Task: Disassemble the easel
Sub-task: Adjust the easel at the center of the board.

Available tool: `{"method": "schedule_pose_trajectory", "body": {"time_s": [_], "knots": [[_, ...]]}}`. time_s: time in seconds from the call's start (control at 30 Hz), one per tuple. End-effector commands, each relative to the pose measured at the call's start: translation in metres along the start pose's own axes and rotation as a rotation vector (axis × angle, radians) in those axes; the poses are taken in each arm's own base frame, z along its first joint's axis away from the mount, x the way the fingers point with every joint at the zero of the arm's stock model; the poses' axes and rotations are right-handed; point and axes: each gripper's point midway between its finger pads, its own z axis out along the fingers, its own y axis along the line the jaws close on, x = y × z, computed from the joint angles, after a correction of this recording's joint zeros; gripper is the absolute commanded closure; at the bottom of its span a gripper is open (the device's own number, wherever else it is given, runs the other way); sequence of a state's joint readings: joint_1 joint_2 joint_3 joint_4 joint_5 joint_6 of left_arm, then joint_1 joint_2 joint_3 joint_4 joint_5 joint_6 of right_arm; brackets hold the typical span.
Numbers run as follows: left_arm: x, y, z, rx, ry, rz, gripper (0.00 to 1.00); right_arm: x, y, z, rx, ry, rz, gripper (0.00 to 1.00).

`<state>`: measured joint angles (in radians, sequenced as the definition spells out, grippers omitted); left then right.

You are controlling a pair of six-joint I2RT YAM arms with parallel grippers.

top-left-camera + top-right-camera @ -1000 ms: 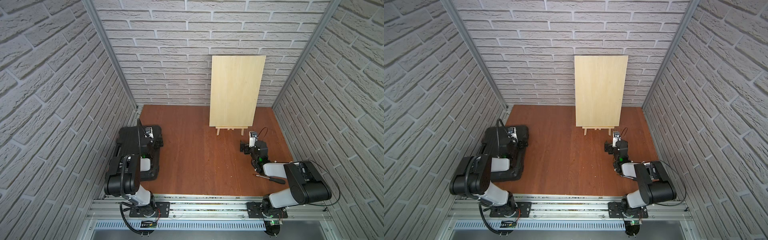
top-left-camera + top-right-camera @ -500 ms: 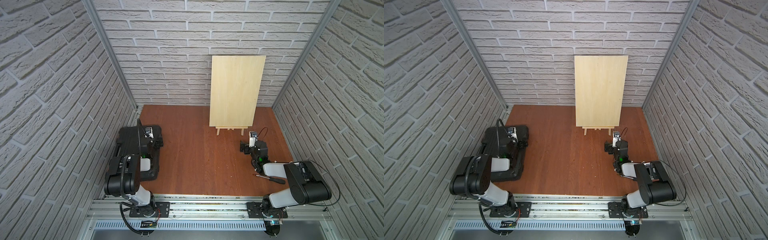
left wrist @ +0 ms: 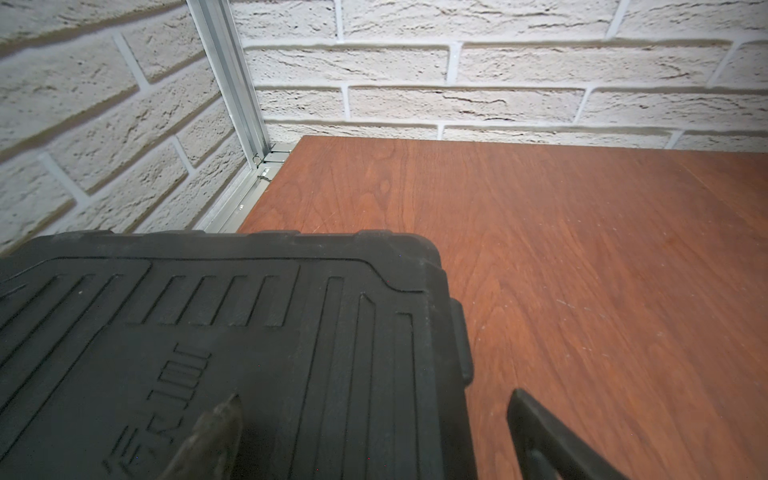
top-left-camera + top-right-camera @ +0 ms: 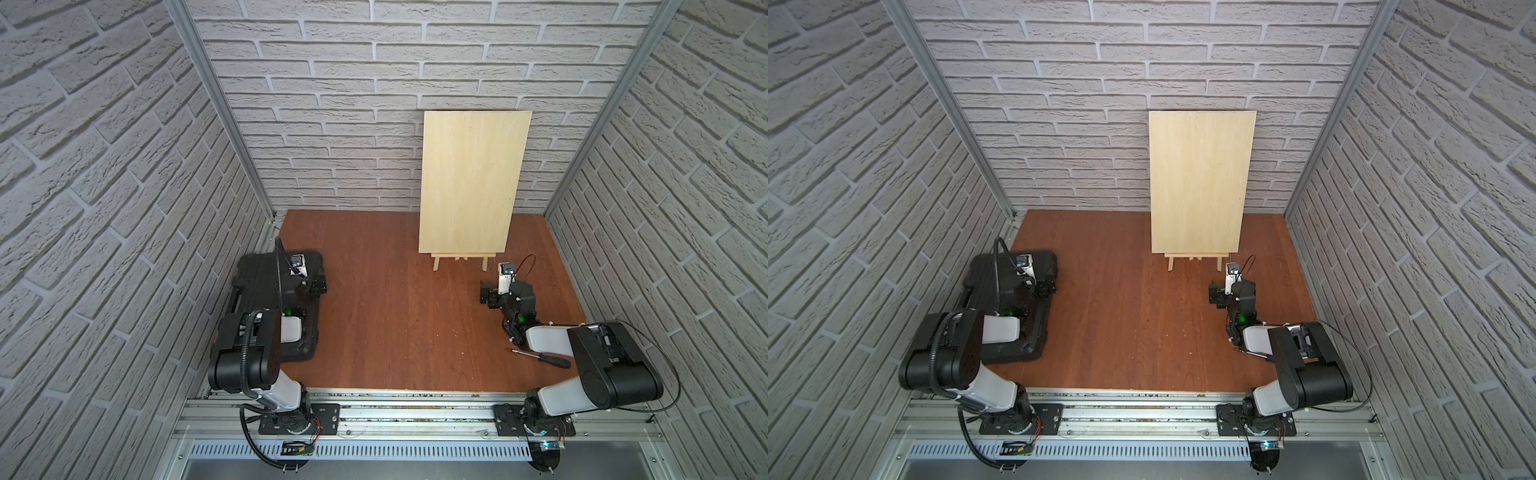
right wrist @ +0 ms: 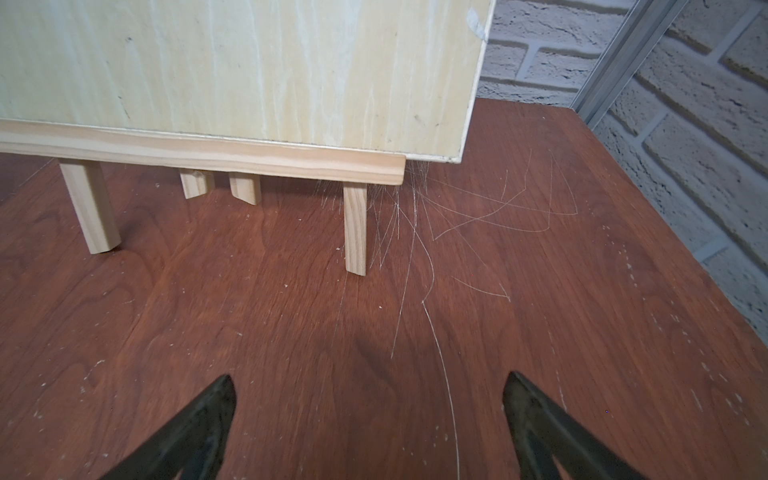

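We count one easel (image 4: 463,255), one plywood board (image 4: 469,183), one black case (image 4: 253,274), one screwdriver (image 4: 548,360), one table (image 4: 395,324), and two end effectors, namely the left end effector (image 3: 372,415) and the right end effector (image 5: 368,395).

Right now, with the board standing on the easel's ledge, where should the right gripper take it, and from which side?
Take the board by its upright side edge nearest the right gripper, coming from that side with jaws straddling the thin sheet. That edge juts past the ledge of the easel, so it is free; the face looks too wide.
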<state>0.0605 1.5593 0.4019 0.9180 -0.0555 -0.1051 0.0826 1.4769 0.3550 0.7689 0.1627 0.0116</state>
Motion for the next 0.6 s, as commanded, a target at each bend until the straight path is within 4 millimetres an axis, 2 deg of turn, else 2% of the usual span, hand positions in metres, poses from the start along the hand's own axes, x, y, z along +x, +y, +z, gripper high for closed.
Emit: {"method": "schedule_pose_trajectory", "body": {"time_s": [0.0, 0.2, 0.3, 0.37, 0.47, 0.57], "knots": [[0.011, 0.000, -0.001, -0.007, 0.029, 0.019, 0.02, -0.019, 0.000, -0.001, -0.001, -0.059, 0.011, 0.01], [0.006, 0.001, -0.006, -0.051, 0.012, 0.039, 0.02, -0.020, 0.000, -0.003, -0.004, -0.068, 0.010, 0.01], [-0.013, 0.006, -0.016, -0.115, -0.005, 0.053, 0.02, -0.030, 0.016, -0.011, -0.089, -0.113, -0.038, 0.01], [-0.027, 0.008, -0.022, -0.139, 0.003, 0.061, 0.02, -0.041, 0.018, -0.019, -0.078, -0.090, -0.049, 0.01], [-0.066, -0.002, -0.037, -0.120, -0.102, 0.084, 0.02, -0.058, 0.023, -0.034, -0.117, 0.036, -0.059, 0.01], [-0.110, -0.015, -0.057, -0.071, -0.246, 0.018, 0.02, -0.086, 0.032, -0.056, -0.185, -0.053, -0.011, 0.01]]}}
